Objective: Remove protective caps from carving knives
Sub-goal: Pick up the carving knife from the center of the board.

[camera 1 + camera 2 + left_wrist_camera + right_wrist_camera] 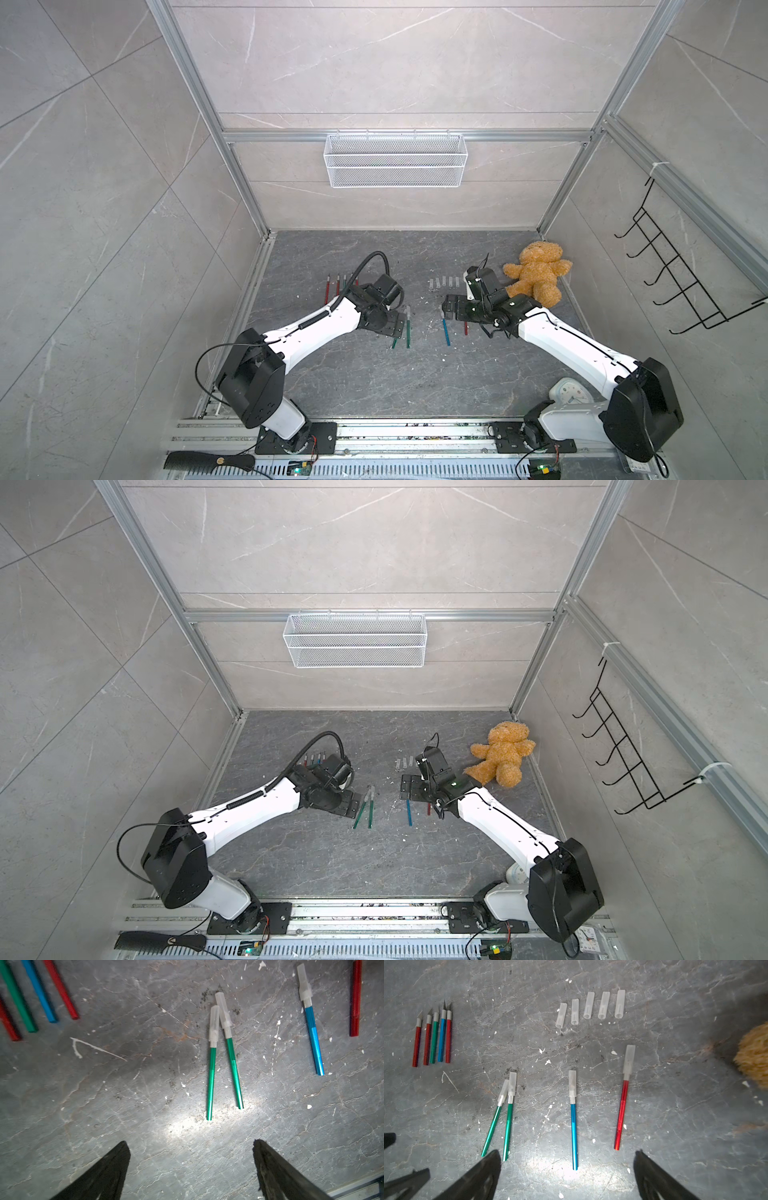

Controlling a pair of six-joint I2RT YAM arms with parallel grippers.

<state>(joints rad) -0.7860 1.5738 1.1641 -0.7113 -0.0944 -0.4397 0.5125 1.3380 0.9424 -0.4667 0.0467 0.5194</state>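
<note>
Two green carving knives (211,1080) (234,1070) lie side by side on the dark stone table, each with its translucent protective cap (214,1022) on. A capped blue knife (573,1126) and a capped red knife (622,1111) lie to their right. Several uncapped knives (433,1036) form a row at the back left. Several loose caps (589,1007) form a row at the back middle. My left gripper (190,1141) hangs open just short of the green pair's handle ends. My right gripper (566,1153) is open above the blue knife's handle end, holding nothing.
A brown teddy bear (536,274) lies at the back right beside the right arm. A white wire basket (395,160) hangs on the back wall and a black hook rack (681,282) on the right wall. A black comb (208,461) and a clock (567,392) lie near the front rail.
</note>
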